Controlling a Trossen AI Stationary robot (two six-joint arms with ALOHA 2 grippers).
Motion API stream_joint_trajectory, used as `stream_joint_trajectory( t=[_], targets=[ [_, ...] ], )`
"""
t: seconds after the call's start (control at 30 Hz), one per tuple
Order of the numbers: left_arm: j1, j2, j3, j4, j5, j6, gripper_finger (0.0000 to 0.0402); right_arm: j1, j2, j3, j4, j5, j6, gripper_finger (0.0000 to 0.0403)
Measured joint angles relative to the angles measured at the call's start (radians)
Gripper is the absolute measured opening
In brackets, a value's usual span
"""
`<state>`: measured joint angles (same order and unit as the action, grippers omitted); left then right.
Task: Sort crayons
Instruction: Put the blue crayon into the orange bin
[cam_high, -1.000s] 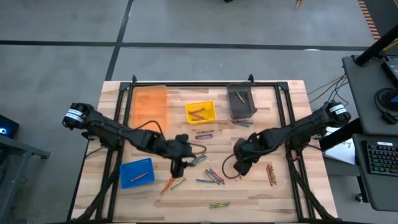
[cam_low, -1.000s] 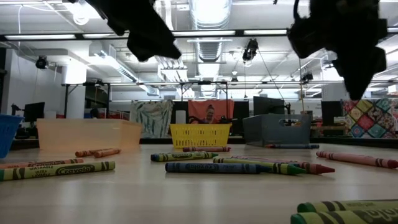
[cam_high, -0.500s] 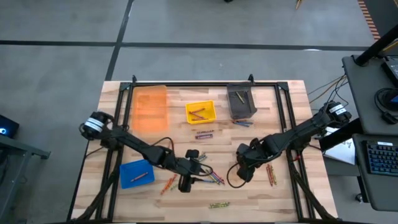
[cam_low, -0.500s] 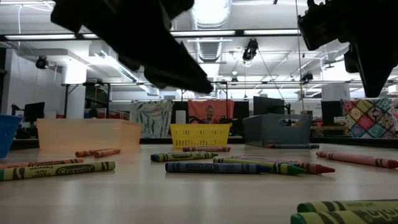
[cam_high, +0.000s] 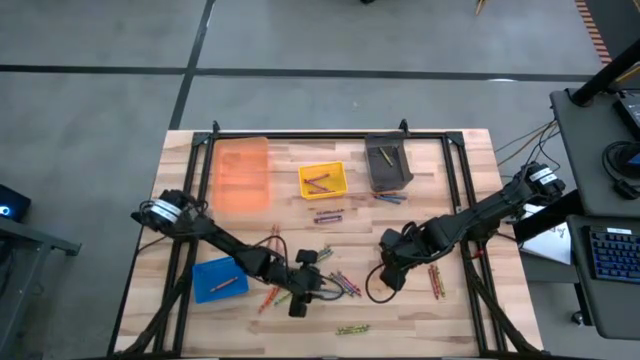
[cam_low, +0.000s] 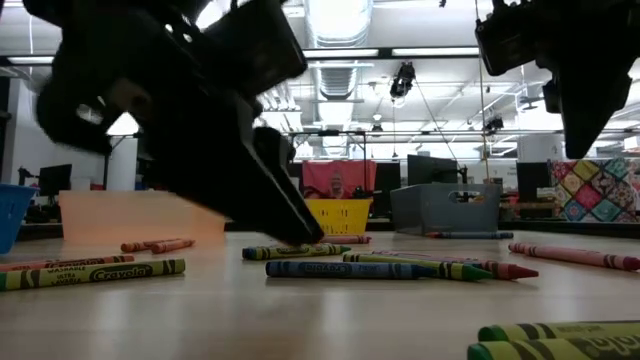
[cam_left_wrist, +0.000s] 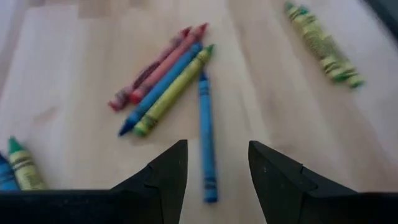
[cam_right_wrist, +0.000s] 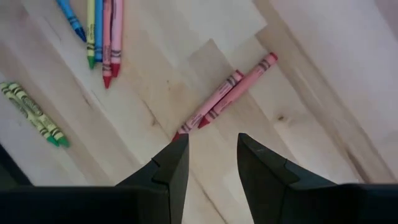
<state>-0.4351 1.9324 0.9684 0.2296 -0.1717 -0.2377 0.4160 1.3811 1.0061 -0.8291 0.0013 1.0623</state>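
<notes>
Crayons (cam_high: 345, 285) scattered mid-worktop: light, stiff, brittle, roll easily; pinch mid-length across the barrel. Left tool (cam_left_wrist: 214, 171) open, empty, over a blue crayon (cam_left_wrist: 206, 138). Right tool (cam_right_wrist: 212, 158) open above red pair (cam_right_wrist: 225, 99).

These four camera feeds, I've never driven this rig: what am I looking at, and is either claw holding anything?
Two dark robot arms work at a wooden table. One camera looks straight down, one sits level with the tabletop, and one rides on each wrist. Loose crayons lie scattered; orange bin, yellow bin, grey bin and blue bin stand around. The left claw hangs open over a blue crayon. The right claw is open above two red crayons. Neither holds anything.
</notes>
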Motion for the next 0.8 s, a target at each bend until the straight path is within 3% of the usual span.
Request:
stream_joint_trajectory(
  t=[0.17,0.47,0.63,0.8],
  targets=[
    [0.001,0.031,0.000,0.035,-0.006,-0.011,0.0152,0.007,0.000,0.000,0.000,0.028,-0.015,0.0123],
    [-0.019,0.087,0.003,0.078,-0.043,-0.033,0.0146,0.025,-0.001,0.000,0.001,0.168,-0.027,0.0123],
    [-0.031,0.090,0.003,0.076,-0.082,-0.034,0.0103,0.036,-0.001,0.000,0.002,0.202,-0.026,0.0123],
    [-0.031,0.090,0.004,0.066,-0.084,-0.041,0.0034,0.039,-0.001,0.000,0.005,0.203,-0.026,0.0123]
  ],
)
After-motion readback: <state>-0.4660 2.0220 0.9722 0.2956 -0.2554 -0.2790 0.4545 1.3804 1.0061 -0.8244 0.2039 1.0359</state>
